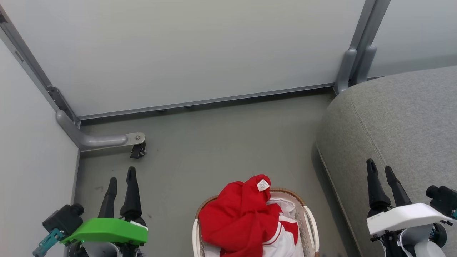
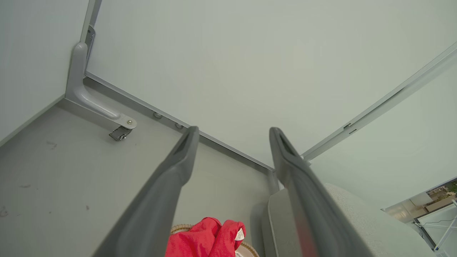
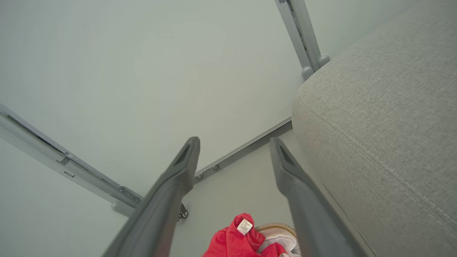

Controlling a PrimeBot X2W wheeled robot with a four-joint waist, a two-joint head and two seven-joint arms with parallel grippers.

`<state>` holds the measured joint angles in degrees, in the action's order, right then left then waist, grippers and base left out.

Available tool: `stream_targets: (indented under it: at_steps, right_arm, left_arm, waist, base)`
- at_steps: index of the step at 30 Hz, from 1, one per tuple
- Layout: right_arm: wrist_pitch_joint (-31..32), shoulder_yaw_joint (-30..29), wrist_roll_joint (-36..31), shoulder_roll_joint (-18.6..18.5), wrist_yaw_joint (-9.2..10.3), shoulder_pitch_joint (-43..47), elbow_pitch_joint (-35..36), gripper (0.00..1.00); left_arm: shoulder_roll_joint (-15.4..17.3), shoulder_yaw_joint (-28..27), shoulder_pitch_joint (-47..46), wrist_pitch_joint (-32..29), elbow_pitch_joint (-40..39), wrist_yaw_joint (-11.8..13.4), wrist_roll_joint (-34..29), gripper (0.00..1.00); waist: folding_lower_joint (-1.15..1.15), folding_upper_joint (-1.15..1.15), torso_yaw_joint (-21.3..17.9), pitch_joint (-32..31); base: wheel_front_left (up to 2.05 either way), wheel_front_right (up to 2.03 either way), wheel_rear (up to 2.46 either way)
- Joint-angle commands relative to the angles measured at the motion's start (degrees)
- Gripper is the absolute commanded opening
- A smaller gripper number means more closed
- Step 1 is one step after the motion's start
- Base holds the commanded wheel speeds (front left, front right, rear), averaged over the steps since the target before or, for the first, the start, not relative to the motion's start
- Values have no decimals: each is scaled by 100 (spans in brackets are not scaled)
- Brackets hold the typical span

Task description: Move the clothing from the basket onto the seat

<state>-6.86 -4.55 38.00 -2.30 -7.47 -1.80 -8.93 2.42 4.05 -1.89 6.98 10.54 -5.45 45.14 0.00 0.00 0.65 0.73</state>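
1. The red and white clothing point(image 1: 242, 214) lies heaped in the basket point(image 1: 313, 223), its small white tag at the far top.
2. The basket stands on the grey floor point(image 1: 214, 142), near centre.
3. The grey seat point(image 1: 400, 117) is just right of the basket.
4. The left hand point(image 1: 122, 174) hovers over the floor left of the basket, fingers wide apart, holding nothing.
5. The right hand point(image 1: 379, 165) hovers over the seat, fingers wide apart, empty.

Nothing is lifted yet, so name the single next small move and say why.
Probably bring the right tool leftward and down toward the raised fold of the red clothing heaped in the laundry basket. Both tools are open and empty; the left tool hangs over bare floor, while the right hangs over the grey sofa, so its carry back should be short.
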Motion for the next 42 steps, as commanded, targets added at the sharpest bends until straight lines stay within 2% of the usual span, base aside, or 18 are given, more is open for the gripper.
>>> stream_targets:
  at_steps: [1,12,42]
  right_arm:
    - [-65,17,-207,-42,-3,7,77,100]
    - [-231,111,-898,-49,-3,27,39,100]
    - [-628,199,-2553,-65,-3,118,-77,100]
  left_arm:
    - [39,36,17,49,-33,32,-209,100]
    - [44,182,64,216,110,22,-913,100]
    - [54,454,73,614,655,101,-2022,100]
  waist:
    - [0,0,1,4]
    - [0,0,14,32]
    - [0,0,80,41]
  base:
    - [0,0,0]
    - [0,0,0]
    - [0,0,0]
